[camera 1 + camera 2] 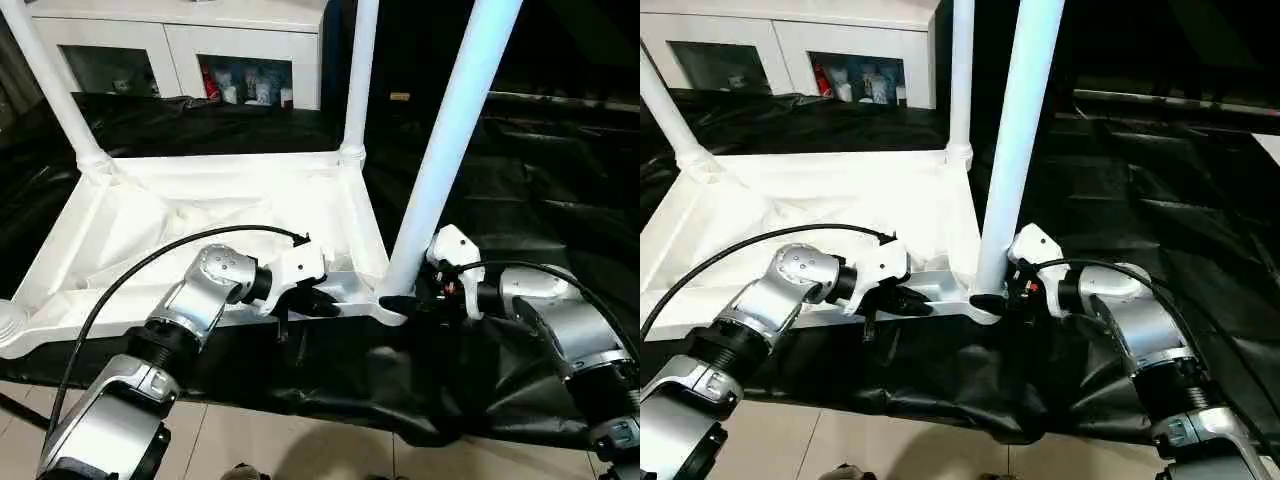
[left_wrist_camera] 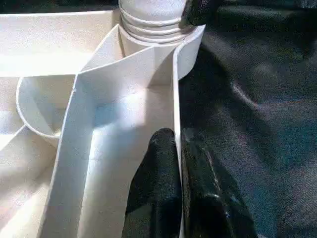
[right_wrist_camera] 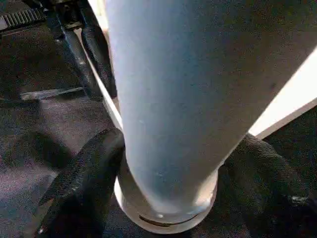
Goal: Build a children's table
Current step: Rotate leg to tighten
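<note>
My left hand pinches the near rim of the upturned tabletop lying on the black-draped desk; my right hand straddles the base of the near leg in its corner socket, fingers not visibly clamped. If that leg isn't fully seated, letting go could tip it.

The white plastic tabletop lies upside down on black sheeting, its ribbed underside facing up. Three white tubular legs stand upright in round corner sockets: one at the far left corner, one at the far right corner, and a thicker-looking one at the near right corner, its ringed base seated in the socket.
</note>
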